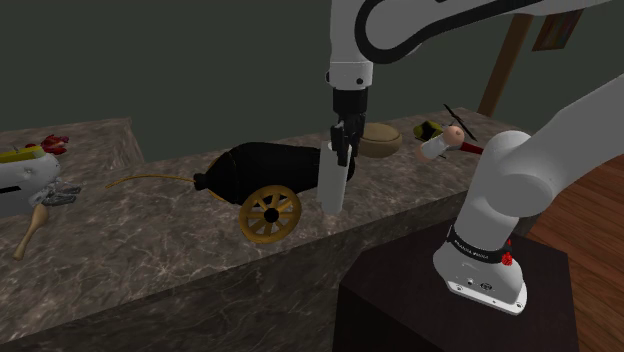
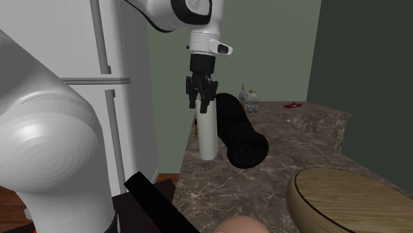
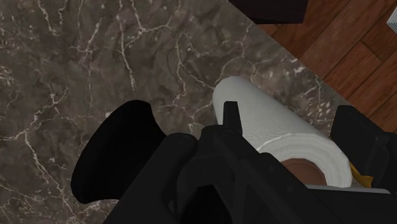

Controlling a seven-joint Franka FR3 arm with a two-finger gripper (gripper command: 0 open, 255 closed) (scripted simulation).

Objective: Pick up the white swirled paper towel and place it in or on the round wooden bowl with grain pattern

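A white paper towel roll point(image 1: 334, 187) hangs upright in my gripper point(image 1: 343, 152), which is shut on its upper end. The roll's lower end is close over the marble counter point(image 1: 150, 240), near the front edge and beside the cannon. In the second exterior view the gripper point(image 2: 202, 100) clasps the roll point(image 2: 208, 136) from above. The wrist view has the roll point(image 3: 267, 121) between my fingers point(image 3: 230, 118), its brown core showing. The round wooden bowl point(image 1: 380, 140) sits behind the gripper on the counter; in the second exterior view the bowl point(image 2: 344, 198) is at the near right.
A black cannon point(image 1: 265, 172) with a golden wheel lies right beside the roll. A small figure point(image 1: 440, 146) stands past the bowl. A wooden spoon point(image 1: 30, 232) and a white toy point(image 1: 25, 175) lie at the shoulder view's left. A fridge point(image 2: 126, 99) stands behind the arm.
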